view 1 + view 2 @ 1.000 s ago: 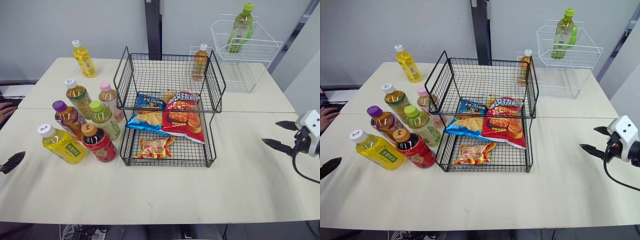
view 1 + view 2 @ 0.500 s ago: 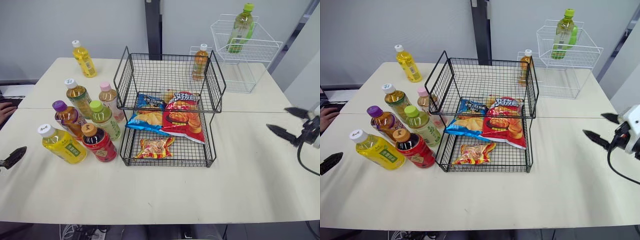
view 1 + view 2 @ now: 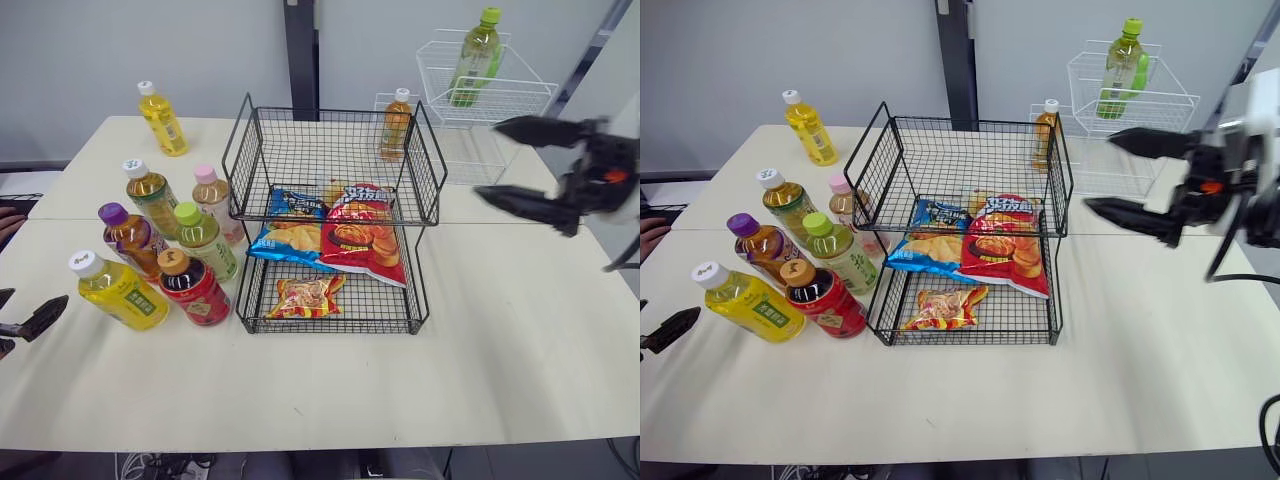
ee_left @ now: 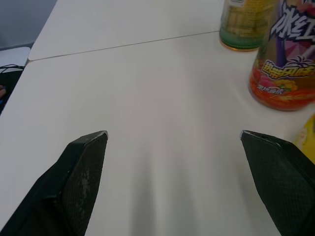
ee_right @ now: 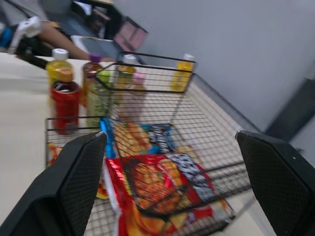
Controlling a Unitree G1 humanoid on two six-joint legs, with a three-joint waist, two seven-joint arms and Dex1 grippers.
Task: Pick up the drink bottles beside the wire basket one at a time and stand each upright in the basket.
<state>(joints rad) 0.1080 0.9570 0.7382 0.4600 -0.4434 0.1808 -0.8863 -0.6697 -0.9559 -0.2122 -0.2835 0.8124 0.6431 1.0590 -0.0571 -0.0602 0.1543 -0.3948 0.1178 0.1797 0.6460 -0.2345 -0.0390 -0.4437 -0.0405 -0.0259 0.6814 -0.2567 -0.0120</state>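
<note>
Drink bottles (image 3: pixel 205 243) were noted upright, clustered just left of the black wire basket (image 3: pixel 262 165). Left gripper (image 4: pixel 173 133) and right gripper (image 3: pixel 488 158) were spread wide, empty. Full plastic judged heavy, slick; mid-body grasp advised.

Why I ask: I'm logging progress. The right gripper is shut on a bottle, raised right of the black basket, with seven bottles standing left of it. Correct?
No. The right eye view shows the right gripper open and holding nothing. The rest holds: it is raised right of the black basket, with seven bottles standing left of it.
</note>
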